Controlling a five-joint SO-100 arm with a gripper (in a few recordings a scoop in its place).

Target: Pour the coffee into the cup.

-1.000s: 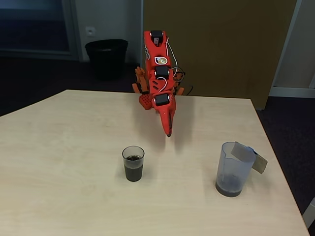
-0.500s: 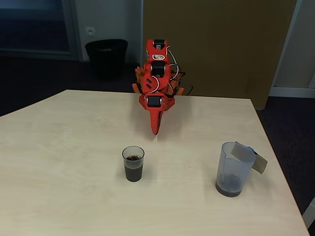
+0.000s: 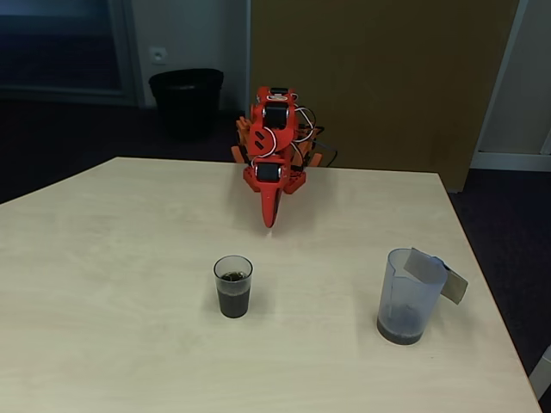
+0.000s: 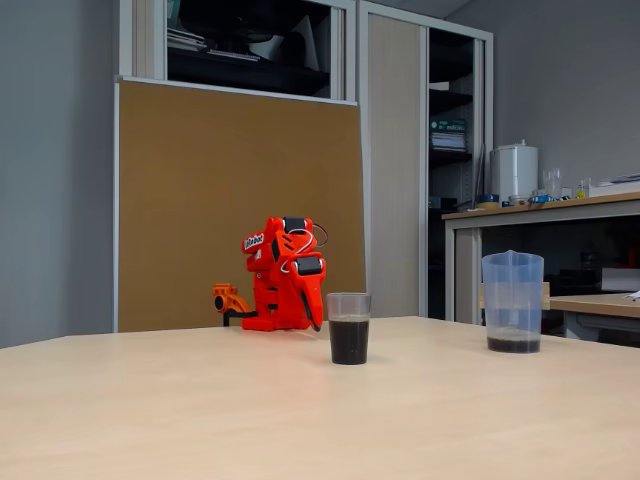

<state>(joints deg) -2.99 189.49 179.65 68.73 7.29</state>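
The cup [image 3: 232,286] stands upright near the middle of the bench [image 3: 103,284], and the coffee [image 3: 233,300] fills about half of it. The jug [image 3: 406,297] stands upright well apart to the right, near the right edge, with only a thin dark layer at its bottom. From this I judge that the pouring is done and the step in hand is to bring the arm to its rest.

To do this step well, the arm should fold over its own base at the far edge and keep away from both vessels. No part should swing low over the near half of the bench, because the cup is light and open, and one touch could tip it and spill the coffee. A slow, steady folding is enough; nothing must be carried.

The red arm [image 3: 274,138] is folded compactly at the far edge of the bench. Its upper links are stacked over the base, and the gripper [image 3: 269,212] hangs down with its tip pointing to the bench. In the side fixed view the gripper [image 4: 312,300] hangs just left of the cup and farther away, not touching it. The fingers [image 3: 270,205] appear together in one narrow point and hold nothing.
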